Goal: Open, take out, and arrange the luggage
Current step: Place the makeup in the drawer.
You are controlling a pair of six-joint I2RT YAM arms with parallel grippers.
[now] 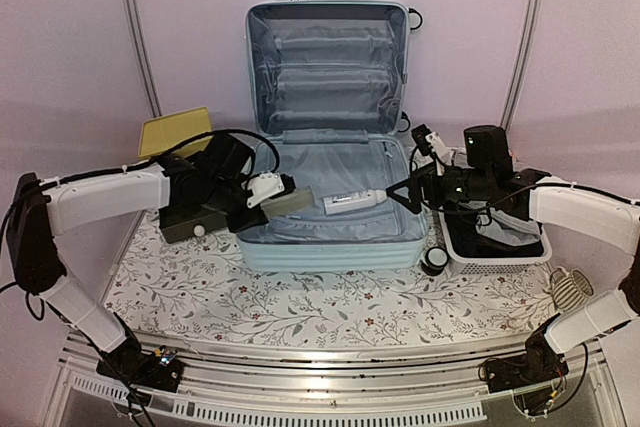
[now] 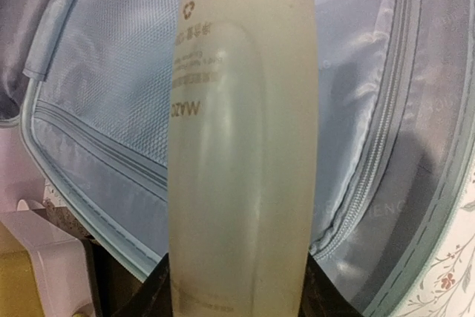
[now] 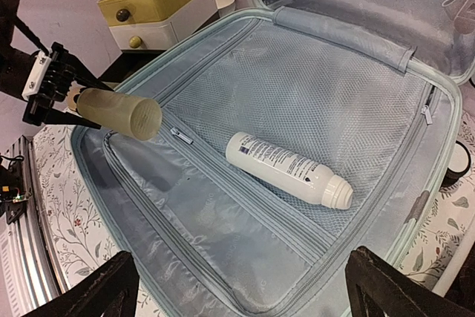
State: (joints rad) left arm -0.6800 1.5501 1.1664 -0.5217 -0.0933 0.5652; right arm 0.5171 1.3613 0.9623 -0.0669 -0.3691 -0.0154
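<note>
The pale mint-blue luggage (image 1: 330, 255) lies open in the middle of the table, its lid standing upright against the back wall. My left gripper (image 1: 262, 190) is shut on a translucent beige bottle (image 1: 292, 201), holding it level over the left side of the grey lining (image 2: 96, 57). The left wrist view is filled by that bottle (image 2: 241, 146), with dark fingers (image 2: 148, 298) on either side. A white bottle (image 3: 286, 168) lies on the mesh pocket inside the case. My right gripper (image 3: 241, 280) stands open over the right rim (image 3: 415, 220), holding nothing.
A yellow-topped drawer box (image 1: 175, 132) stands behind the left arm, and a black box (image 1: 190, 217) sits under it. At the right is a white lattice basket (image 1: 495, 237). A small black round object (image 1: 434, 261) lies by the case's front right corner.
</note>
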